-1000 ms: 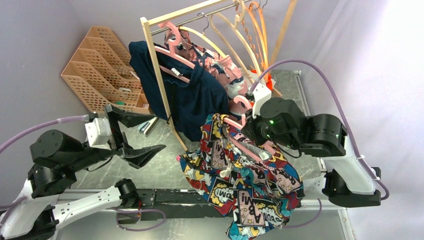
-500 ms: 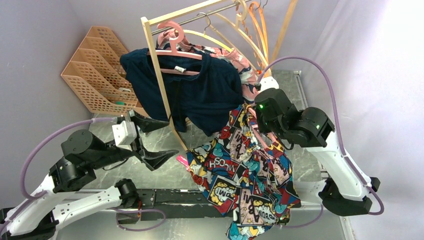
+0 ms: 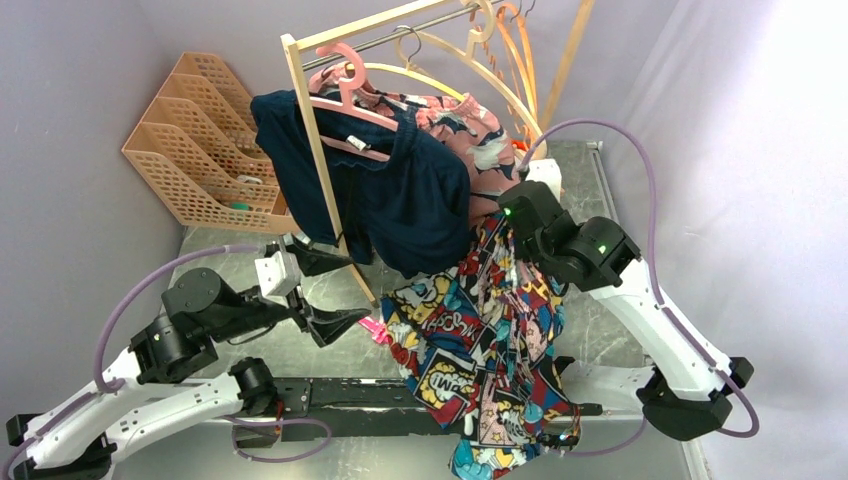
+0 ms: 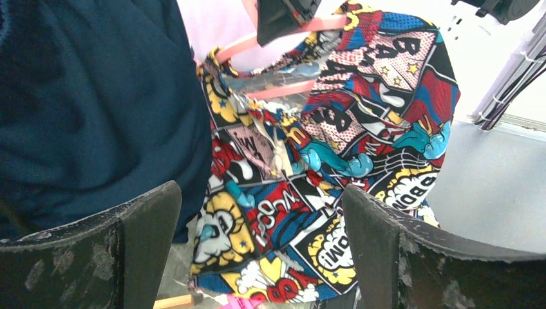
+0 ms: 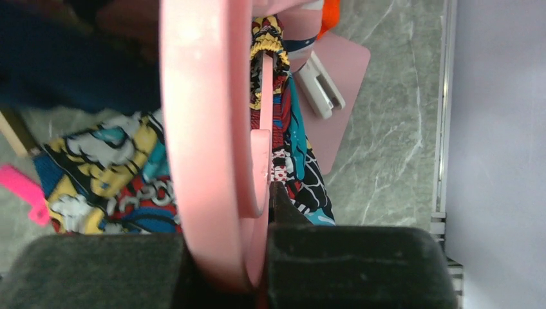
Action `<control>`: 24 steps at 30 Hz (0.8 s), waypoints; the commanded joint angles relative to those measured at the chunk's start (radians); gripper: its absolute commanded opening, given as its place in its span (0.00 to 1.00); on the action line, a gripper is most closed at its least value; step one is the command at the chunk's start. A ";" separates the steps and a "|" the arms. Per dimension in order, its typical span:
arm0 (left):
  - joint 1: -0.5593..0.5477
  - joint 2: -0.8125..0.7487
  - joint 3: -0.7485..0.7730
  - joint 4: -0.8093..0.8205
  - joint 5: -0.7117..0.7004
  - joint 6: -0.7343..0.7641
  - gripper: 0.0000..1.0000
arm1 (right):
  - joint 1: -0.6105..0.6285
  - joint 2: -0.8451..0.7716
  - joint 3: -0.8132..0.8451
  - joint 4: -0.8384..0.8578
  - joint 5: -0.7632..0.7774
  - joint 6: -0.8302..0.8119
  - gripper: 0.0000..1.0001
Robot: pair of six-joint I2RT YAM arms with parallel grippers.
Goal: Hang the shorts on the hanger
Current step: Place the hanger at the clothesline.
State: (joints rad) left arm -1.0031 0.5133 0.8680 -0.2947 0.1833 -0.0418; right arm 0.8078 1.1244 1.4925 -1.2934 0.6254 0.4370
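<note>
Shorts (image 3: 480, 340), multicoloured comic-print fabric, hang on the pale-pink plastic hanger (image 5: 199, 129) beside the wooden rack (image 3: 324, 170). We see right gripper (image 5: 254, 251) pinching that hanger, left gripper (image 4: 257, 244) spread wide. Next, we judge: hook it on that rack.

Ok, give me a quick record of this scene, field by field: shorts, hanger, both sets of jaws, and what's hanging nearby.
shorts: hanging from the hanger
hanger: pink, gripped near its hook
right jaws: shut on the hanger
left jaws: open, empty, facing the shorts
nearby: navy garment hanging on the wooden rack, left of the shorts
</note>
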 commanded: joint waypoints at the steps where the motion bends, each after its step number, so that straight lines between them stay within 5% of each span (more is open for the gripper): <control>1: 0.004 -0.048 -0.040 0.053 -0.036 -0.013 0.98 | -0.115 -0.011 0.006 0.200 0.073 -0.010 0.00; 14: 0.004 -0.201 -0.198 0.052 -0.070 -0.009 0.98 | -0.729 0.057 -0.059 0.532 -0.040 -0.069 0.00; 24: 0.004 -0.282 -0.266 0.049 -0.095 -0.044 0.98 | -0.786 0.249 0.639 0.598 -0.008 -0.162 0.00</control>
State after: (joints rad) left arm -1.0031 0.2573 0.6125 -0.2760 0.1143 -0.0692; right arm 0.0105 1.4033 1.9034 -0.8536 0.6102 0.3492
